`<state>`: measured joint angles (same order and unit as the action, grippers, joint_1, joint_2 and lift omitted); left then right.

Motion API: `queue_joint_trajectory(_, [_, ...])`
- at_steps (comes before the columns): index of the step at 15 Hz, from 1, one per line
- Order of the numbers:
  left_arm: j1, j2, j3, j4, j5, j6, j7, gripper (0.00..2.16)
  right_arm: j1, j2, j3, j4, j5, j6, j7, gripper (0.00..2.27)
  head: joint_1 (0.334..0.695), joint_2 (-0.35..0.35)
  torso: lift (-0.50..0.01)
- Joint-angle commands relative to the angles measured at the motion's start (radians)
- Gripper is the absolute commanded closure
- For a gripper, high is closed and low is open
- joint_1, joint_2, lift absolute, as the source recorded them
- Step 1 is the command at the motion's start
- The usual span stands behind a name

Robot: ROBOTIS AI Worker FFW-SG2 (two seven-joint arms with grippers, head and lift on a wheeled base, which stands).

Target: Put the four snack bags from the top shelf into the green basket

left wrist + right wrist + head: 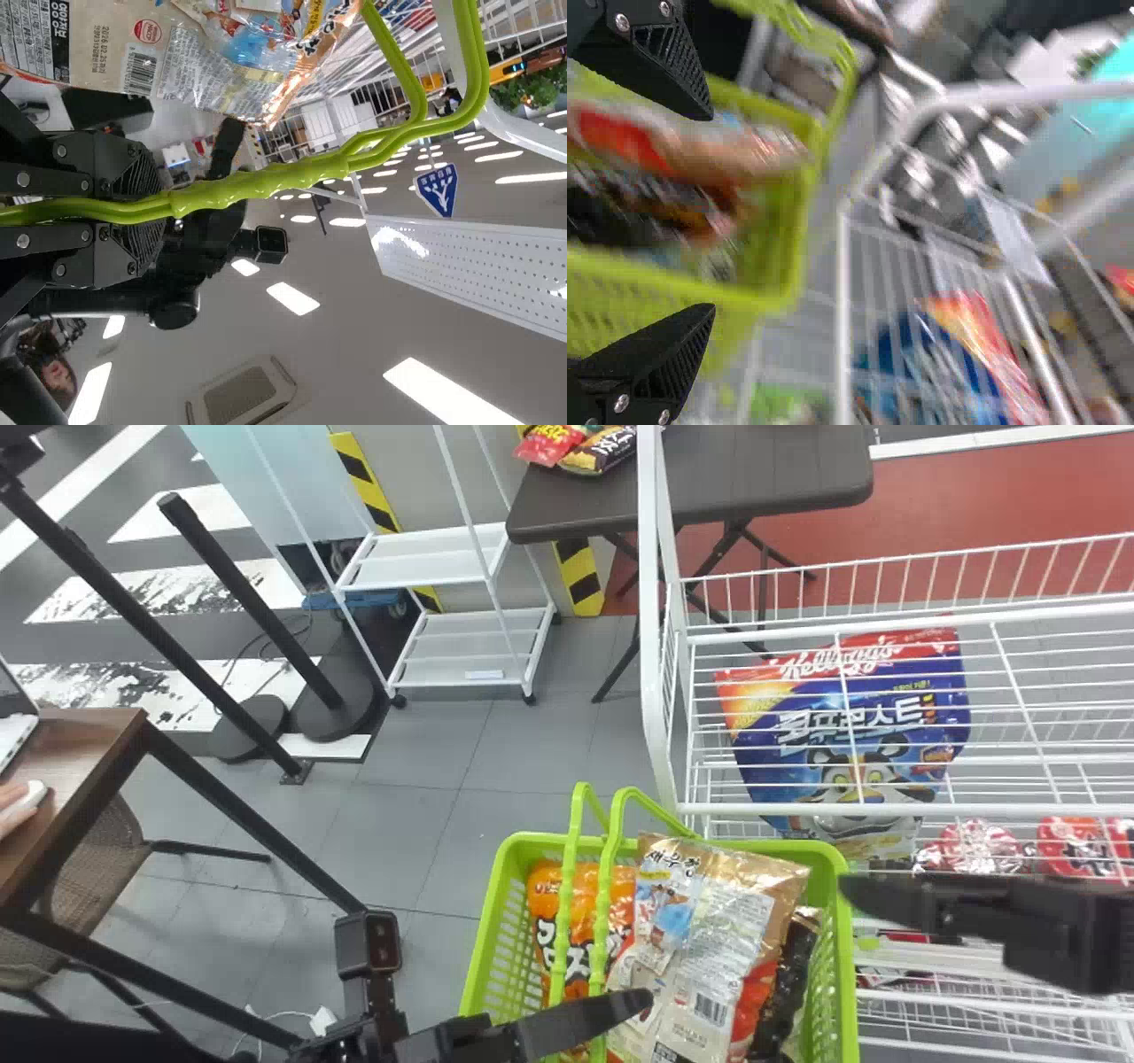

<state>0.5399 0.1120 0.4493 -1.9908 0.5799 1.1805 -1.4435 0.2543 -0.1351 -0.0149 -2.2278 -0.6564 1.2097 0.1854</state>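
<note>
One green basket (841, 957), upright beside the white rack (657, 646), holds at least three snack bags: an orange one (580, 912) on the left, a gold one (709, 957) lying across the middle and a black one (791, 983) on the right. Red packaging (754, 992) shows between the gold and black ones (a fourth bag, perhaps; I cannot tell). The gold one lies over the others, its printed back with the barcode facing up, its upper end reaching the basket's far rim.

Two green handles (567, 903) stand raised over the bags. The left gripper (611, 1013) is clamped around both (they run together between its fingers in the left wrist view).

The right gripper (895, 903) is parted, with nothing between its two fingers, and is at the basket's right side, in front of the rack.

In the rack, one big blue bag (850, 735) is seen through the wires (a cartoon tiger on its front), below the top shelf (1045, 691). Two red packs (974, 849) lie lower down. Beyond, a dark table (753, 478) bears at least two more bags (602, 450), one red, one black and yellow.
</note>
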Motion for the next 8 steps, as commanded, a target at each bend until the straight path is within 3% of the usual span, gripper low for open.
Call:
queue_joint_trajectory(1, [0.0, 0.0, 0.0, 0.004, 0.0, 0.0, -0.001, 2.15, 0.077, 0.008, 0.042, 0.005, 0.27, -0.305, -0.047, 0.03, 0.695, 0.206, -0.001])
queue_joint_trajectory(3, [-0.001, 0.0, 0.0, 0.01, -0.002, 0.0, 0.0, 2.15, 0.146, 0.014, 0.053, 0.06, 0.389, -0.591, -0.066, 0.03, 0.695, 0.126, -0.001])
queue_joint_trajectory(6, [-0.009, -0.003, 0.0, 0.012, -0.005, 0.0, 0.003, 2.15, 0.243, 0.014, 0.047, 0.119, 0.452, -0.916, -0.061, 0.03, 0.695, 0.025, -0.001])
queue_joint_trajectory(8, [-0.011, -0.005, 0.0, 0.01, -0.006, 0.0, 0.005, 2.15, 0.293, 0.014, 0.033, 0.126, 0.475, -1.042, -0.061, 0.03, 0.695, 0.002, -0.001])
